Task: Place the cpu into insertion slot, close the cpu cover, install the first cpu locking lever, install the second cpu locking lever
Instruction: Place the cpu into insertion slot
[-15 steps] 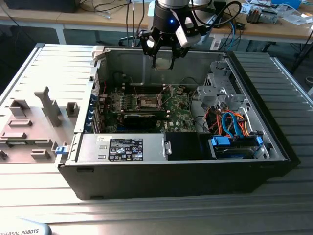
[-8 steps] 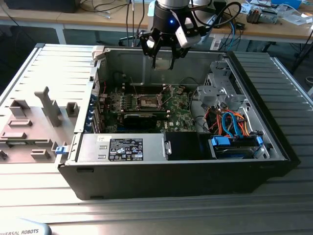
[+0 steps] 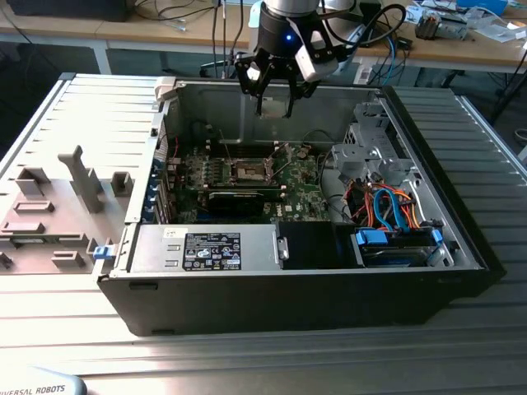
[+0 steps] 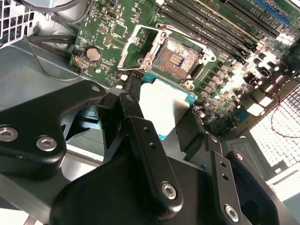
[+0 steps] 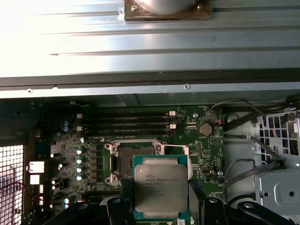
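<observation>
The gripper (image 3: 273, 105) hangs over the rear of the open computer case (image 3: 288, 300), above the motherboard (image 3: 305, 185), and its black fingers (image 4: 145, 140) are closed narrowly on two opposite edges of the cpu (image 5: 161, 187). The chip is held flat with its dull metal top towards the first wrist camera; in the second wrist view its teal edge and glare-whitened top (image 4: 161, 105) show between the fingers. It is up in the air, clear of the board, not yet in the insertion slot (image 5: 131, 161), which lies bare with its contact field exposed (image 4: 178, 58). The cpu cover (image 4: 127, 50) appears swung open at one side of the socket, though how far it is raised I cannot tell. Memory slots (image 5: 124, 123) run just beside the socket, and a coin cell battery (image 5: 204, 129) sits near them. In the exterior view black memory slots lie nearer the front than the socket, and the labelled power supply box (image 3: 218, 249) nearer still.
</observation>
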`<state>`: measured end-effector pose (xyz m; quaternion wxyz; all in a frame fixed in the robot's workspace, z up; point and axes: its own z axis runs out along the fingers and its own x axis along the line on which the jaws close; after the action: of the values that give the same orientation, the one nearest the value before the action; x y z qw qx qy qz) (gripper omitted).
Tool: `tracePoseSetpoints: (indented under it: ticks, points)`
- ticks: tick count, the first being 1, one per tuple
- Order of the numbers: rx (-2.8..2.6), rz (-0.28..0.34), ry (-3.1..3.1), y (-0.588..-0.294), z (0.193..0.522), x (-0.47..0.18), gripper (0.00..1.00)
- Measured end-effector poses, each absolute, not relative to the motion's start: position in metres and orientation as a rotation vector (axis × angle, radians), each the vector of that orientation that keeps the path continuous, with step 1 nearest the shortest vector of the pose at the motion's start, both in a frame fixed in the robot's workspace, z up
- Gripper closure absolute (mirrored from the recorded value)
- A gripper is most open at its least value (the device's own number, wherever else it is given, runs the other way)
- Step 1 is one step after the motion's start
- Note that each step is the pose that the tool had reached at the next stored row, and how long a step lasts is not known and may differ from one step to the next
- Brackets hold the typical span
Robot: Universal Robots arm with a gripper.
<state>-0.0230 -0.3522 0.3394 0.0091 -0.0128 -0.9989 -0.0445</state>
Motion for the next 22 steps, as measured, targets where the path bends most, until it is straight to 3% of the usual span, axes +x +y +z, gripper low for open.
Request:
tracePoseSetpoints:
  ticks: [22]
  points:
    - [-0.040,-0.139,-3.120,-0.3522,0.3360,-0.0230,0.46]
